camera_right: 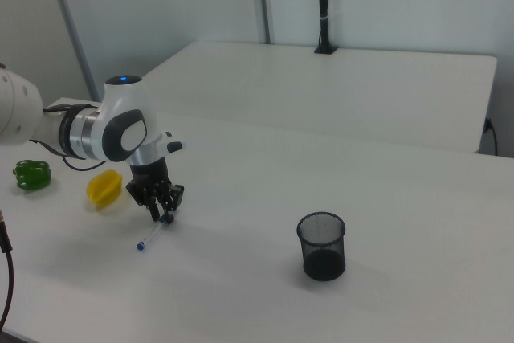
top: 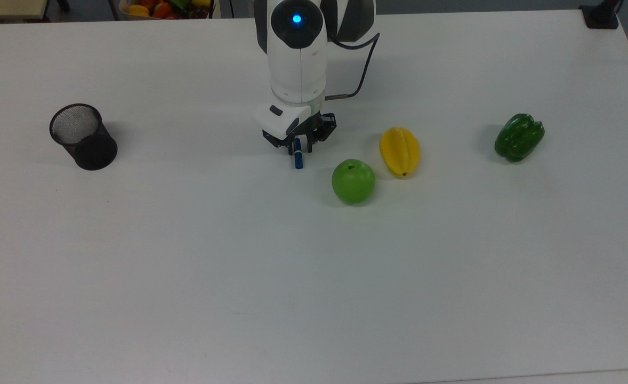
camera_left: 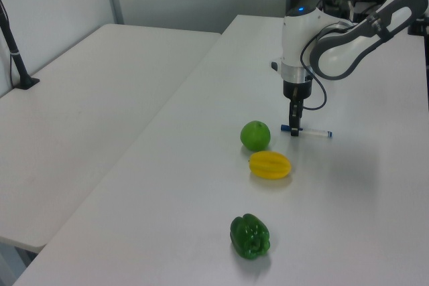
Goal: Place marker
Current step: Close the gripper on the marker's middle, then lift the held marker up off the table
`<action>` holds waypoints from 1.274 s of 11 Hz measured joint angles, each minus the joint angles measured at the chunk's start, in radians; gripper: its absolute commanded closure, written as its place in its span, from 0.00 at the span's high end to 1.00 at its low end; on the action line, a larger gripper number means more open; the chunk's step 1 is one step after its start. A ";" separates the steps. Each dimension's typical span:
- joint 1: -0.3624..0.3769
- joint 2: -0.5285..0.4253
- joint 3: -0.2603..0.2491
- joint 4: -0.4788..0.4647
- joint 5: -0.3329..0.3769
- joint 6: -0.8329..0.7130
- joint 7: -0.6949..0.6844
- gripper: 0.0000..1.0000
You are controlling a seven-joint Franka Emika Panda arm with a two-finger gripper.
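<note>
The marker (top: 298,159) lies flat on the white table (top: 314,277), its blue cap pointing toward the top view's bottom. Its white barrel runs up under the gripper's body. The gripper (top: 298,150) is down at table level with one finger on each side of the marker near the cap, open. In the left view the gripper (camera_left: 293,130) stands upright over the cap end of the marker (camera_left: 315,132), whose barrel stretches to the left view's right. In the right view the gripper (camera_right: 165,216) straddles the marker (camera_right: 148,238).
A black mesh cup (top: 83,136) stands far to the top view's left, also in the right view (camera_right: 323,247). A green apple (top: 353,181) sits close to the marker's cap. A yellow starfruit (top: 399,151) and a green pepper (top: 518,137) lie further right.
</note>
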 measured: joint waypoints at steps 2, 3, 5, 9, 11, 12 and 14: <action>0.000 0.000 0.000 -0.002 -0.010 0.003 0.000 0.00; 0.000 -0.002 0.000 -0.001 -0.011 0.003 0.000 0.00; -0.001 -0.002 0.000 -0.001 -0.011 0.003 0.000 0.00; -0.008 -0.056 -0.001 0.007 -0.011 -0.045 0.001 0.00; -0.022 -0.143 -0.001 0.018 -0.011 -0.152 0.002 0.00; -0.030 -0.192 -0.002 0.031 -0.010 -0.216 0.002 0.00; -0.048 -0.281 -0.005 0.070 0.018 -0.326 0.004 0.00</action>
